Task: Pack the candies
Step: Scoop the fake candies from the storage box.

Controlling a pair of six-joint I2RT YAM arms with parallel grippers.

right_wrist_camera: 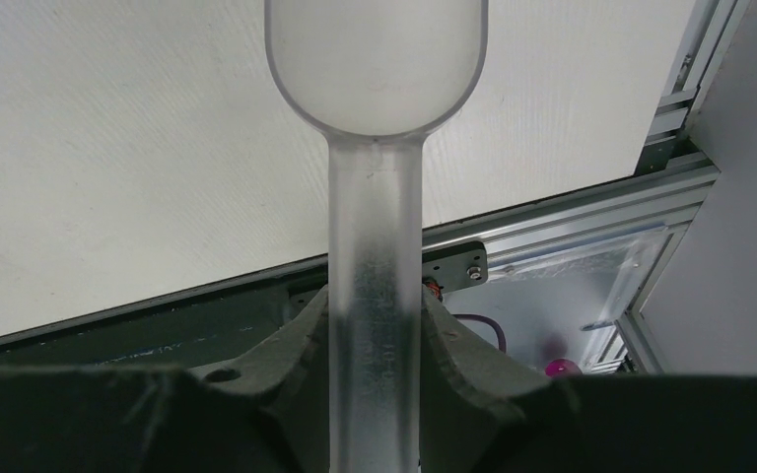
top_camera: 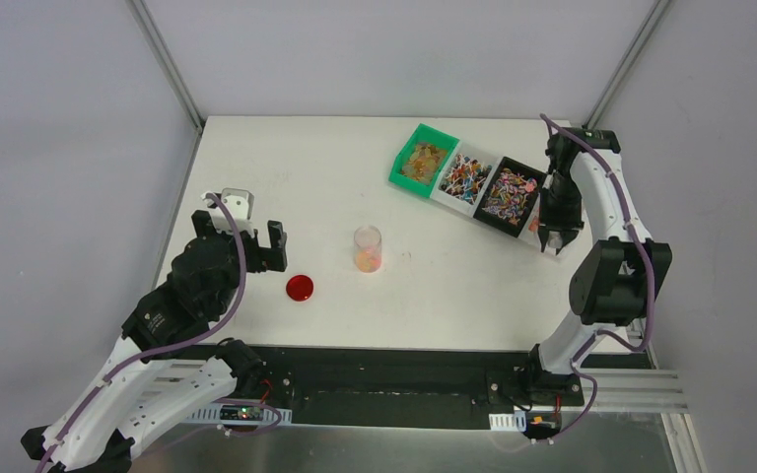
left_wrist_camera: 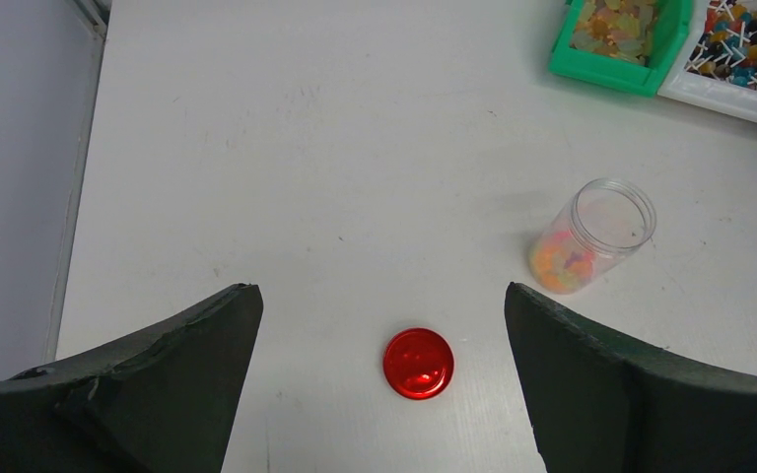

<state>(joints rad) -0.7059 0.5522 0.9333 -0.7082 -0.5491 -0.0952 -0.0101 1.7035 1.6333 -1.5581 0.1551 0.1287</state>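
Four bins (top_camera: pixel 401 163) of candies (top_camera: pixel 465 177) sit beside the right gripper's (top_camera: pixel 554 241) scoop (right_wrist_camera: pixel 375 148).

On my left wrist camera, the green bin (left_wrist_camera: pixel 606 75) and white bin (left_wrist_camera: pixel 734 101) beyond the jar (left_wrist_camera: pixel 593 236) run off the top and right edges. The candies (left_wrist_camera: pixel 562 264) inside the jar blur into one orange-pink mass, and I can't tell wrappers apart. On the right wrist camera the scoop (right_wrist_camera: pixel 375 197) loses its bowl tip past the top edge. Overhead, far right of the jar, the right gripper (top_camera: pixel 553 242) is too small for me to read its fingertips.
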